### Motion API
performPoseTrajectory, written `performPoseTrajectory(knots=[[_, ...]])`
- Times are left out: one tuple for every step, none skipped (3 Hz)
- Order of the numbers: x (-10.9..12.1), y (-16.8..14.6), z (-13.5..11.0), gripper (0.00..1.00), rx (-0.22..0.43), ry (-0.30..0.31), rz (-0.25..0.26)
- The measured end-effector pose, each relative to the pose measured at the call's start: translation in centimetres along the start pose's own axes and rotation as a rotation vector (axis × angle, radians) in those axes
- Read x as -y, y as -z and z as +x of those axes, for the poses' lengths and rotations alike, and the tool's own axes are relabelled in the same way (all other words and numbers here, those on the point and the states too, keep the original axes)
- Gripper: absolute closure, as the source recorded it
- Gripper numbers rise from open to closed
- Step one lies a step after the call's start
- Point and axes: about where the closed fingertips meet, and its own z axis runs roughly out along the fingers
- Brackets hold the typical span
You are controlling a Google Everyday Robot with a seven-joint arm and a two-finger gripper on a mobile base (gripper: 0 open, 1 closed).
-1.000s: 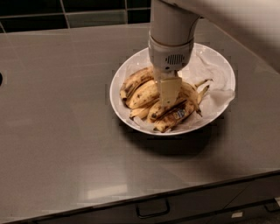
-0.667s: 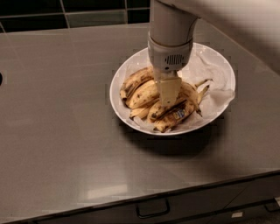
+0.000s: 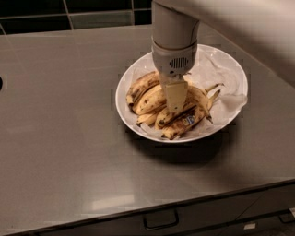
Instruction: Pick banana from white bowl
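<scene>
A grey counter [image 3: 60,152] is stretching below dark wall tiles [image 3: 37,7], carrying the white bowl [image 3: 233,69]. The tool [image 3: 176,99] is hanging amid the bowl's bananas; I cannot tell whether it is apart or clamped. The banana [image 3: 140,85] is lying at the bowl's left, just beside the tool.

We see dim, warm light falling from above. The gripper [image 3: 175,107] hangs down into the white bowl [image 3: 119,97], whose glossy rim catches the light; the bowl throws a dark shadow toward us on the surface [image 3: 60,138], and a pale glare patch lies near the front edge.
</scene>
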Motion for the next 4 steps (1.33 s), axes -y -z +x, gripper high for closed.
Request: performPoseTrajectory(knots=[[0.0,0.0,0.0,0.87,0.0,0.0,0.0],[0.01,0.0,-0.01,1.0,0.0,0.0,0.0],[0.01,0.0,-0.01,1.0,0.0,0.0,0.0],[0.4,0.4,-0.06,1.0,0.015,-0.006,0.035]])
